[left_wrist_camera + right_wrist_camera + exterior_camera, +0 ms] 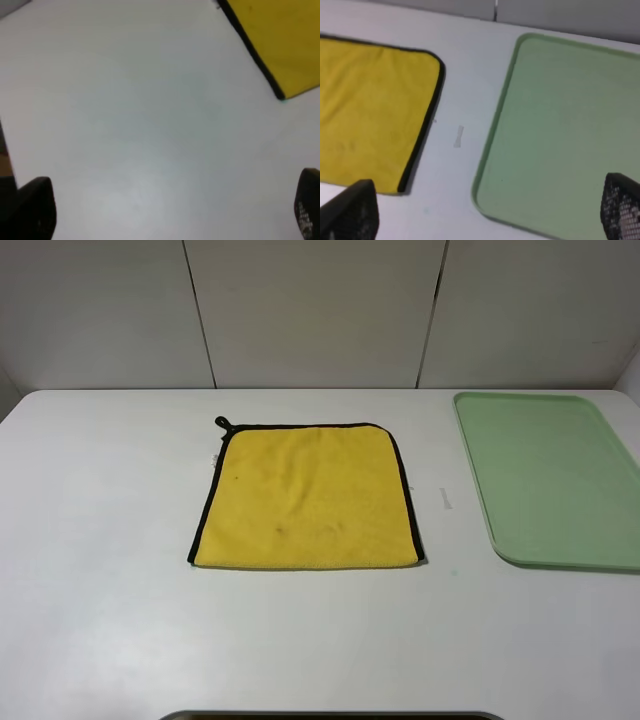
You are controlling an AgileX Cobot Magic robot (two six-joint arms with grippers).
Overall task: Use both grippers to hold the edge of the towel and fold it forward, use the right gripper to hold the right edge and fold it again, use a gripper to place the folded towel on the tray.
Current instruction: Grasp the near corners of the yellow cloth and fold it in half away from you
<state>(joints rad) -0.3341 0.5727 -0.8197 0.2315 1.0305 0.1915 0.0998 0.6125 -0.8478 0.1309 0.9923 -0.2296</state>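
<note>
The yellow towel lies flat and folded in half at the middle of the white table, black trim on its far, left and right edges, plain yellow on its near edge. A small black loop sticks out at its far left corner. The pale green tray lies to its right, with nothing on it. Neither gripper shows in the high view. The left gripper is open above bare table, apart from the towel's corner. The right gripper is open above the gap between towel and tray.
A small pale mark sits on the table between towel and tray; it also shows in the right wrist view. Grey wall panels stand behind the table. A dark edge shows at the table's front.
</note>
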